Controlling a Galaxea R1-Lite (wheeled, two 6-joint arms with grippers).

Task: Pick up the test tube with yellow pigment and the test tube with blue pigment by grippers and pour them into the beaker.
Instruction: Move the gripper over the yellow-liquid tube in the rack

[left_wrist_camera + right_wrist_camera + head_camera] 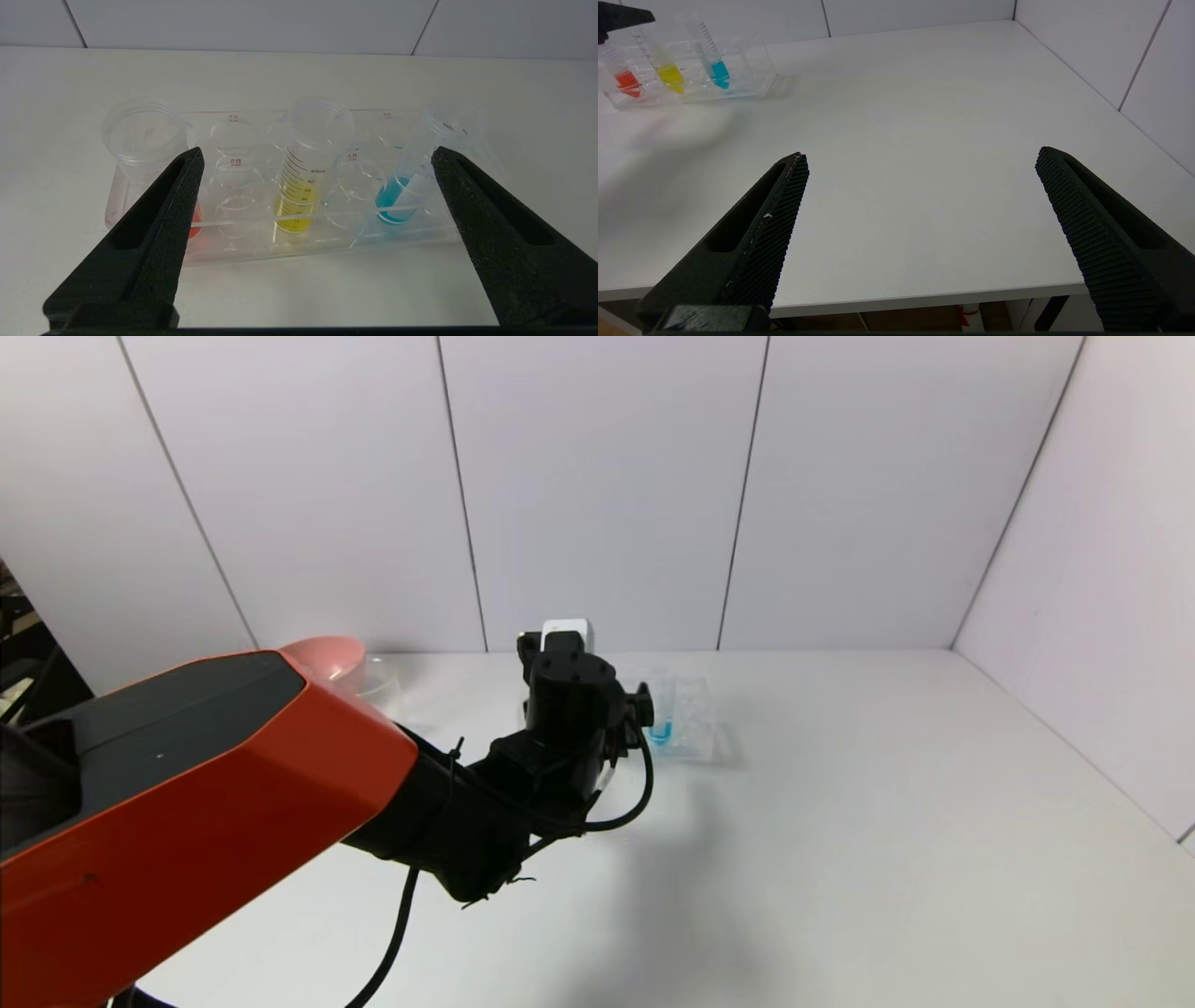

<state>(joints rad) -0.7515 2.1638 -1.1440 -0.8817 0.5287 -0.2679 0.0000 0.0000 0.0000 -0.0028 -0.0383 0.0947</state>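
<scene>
Nothing picked, nothing poured yet. Both target tubes sit in the clear rack (322, 242) at the far side of the table (887, 821). All of the task is still ahead: two grasps, two pours.

Left gripper (317, 156) is the one at work. It hangs just in front of the rack, facing it, fingers spread wide and holding nothing, touching nothing. In the left wrist view the test tube with yellow pigment (299, 186) stands upright in the middle of the rack, centred in the gap between my fingers. The test tube with blue pigment (402, 196) stands upright in its slot, near one finger (472, 210) but not touching it. The red tube (140, 154) sits at the other end, partly hidden behind the other finger. My read: I'm lined up for the yellow one first and need to advance before closing.

Beaker (378, 679): I think it's the clear vessel beside the pink bowl (327, 658), left of the rack in the head view, mostly blocked by my left arm. It's too hidden to say if it holds anything.

Right gripper (920, 158) is parked low at the near table edge, well away from the rack, fingers spread apart, empty.

Risk as I judge it: the rack slots are close together and the blue tube could get clipped by my finger on the way in.
</scene>
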